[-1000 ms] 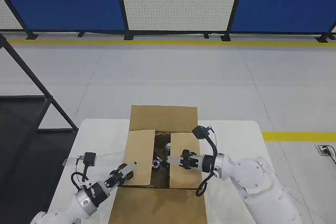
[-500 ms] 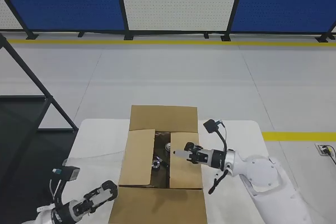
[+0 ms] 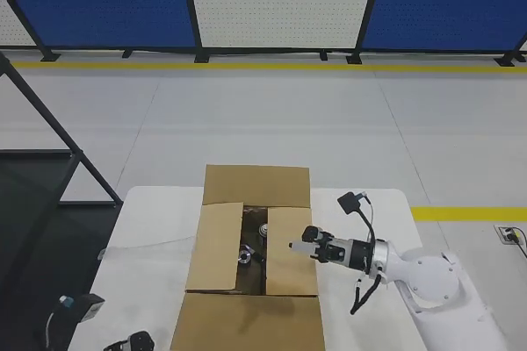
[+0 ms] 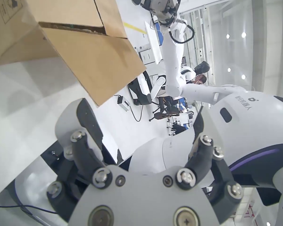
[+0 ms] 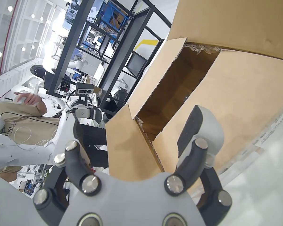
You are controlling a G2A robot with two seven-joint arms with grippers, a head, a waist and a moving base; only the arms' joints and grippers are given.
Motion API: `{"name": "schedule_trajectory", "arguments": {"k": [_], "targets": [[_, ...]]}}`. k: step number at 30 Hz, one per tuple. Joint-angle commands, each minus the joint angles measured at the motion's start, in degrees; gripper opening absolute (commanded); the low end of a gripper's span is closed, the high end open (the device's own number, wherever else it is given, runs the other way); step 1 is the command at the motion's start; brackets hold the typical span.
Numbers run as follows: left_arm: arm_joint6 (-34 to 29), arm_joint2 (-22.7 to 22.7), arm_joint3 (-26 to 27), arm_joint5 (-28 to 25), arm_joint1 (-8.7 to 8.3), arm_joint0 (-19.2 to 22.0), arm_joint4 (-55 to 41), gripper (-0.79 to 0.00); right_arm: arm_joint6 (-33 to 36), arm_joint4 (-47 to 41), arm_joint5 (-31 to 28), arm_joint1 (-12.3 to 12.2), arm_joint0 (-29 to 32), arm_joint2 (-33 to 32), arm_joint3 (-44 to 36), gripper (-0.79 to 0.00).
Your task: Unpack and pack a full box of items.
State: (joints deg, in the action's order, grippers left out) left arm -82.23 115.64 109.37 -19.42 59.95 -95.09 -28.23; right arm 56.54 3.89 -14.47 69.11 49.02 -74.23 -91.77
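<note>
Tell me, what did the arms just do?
Both pulled back from the box. The left gripper retreated from the left flap toward the table's near edge; the right gripper slid rightward out of the opening, over the right flap. Nothing was grasped. Box and contents stayed put.

The box [image 3: 255, 186] has its left flap [image 3: 215, 246] and right flap [image 3: 290, 268] folded inward, leaving only a narrow slot [image 3: 255, 279] between them (items [image 3: 245, 255] sit inside). Wider passage lies over the table [image 3: 154, 237] beside the left flap.
</note>
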Motion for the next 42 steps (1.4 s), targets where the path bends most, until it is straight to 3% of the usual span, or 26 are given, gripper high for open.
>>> {"name": "schedule_trajectory", "arguments": {"k": [1, 11, 25, 35, 42], "targets": [[-0.01, 0.00, 0.00, 0.00, 0.00, 0.00, 0.00, 0.000, -0.01, 0.00, -0.01, 0.00, 0.00, 0.00, 0.00, 0.000], [2.28, -3.21, -1.71, 2.51, -0.34, -0.72, 4.09, 0.000, -1.96, 0.07, -0.97, -0.36, 2.48, -0.30, -1.77, 0.000], [6.97, -12.54, -3.54, 4.05, -0.64, 3.59, 4.97, 0.000, -2.54, -0.54, -1.08, -1.01, 2.85, 0.13, -1.94, 0.000], [14.91, -12.12, -0.83, 0.75, -0.42, 4.17, -1.99, 0.000, -3.10, -1.21, -1.80, -1.39, 3.04, 0.48, -1.77, 0.000], [21.21, -13.38, 1.39, 1.91, -0.40, 6.49, 0.34, 0.000, -10.36, -3.91, -6.13, -1.69, 6.57, -2.51, -3.12, 0.000]]}}
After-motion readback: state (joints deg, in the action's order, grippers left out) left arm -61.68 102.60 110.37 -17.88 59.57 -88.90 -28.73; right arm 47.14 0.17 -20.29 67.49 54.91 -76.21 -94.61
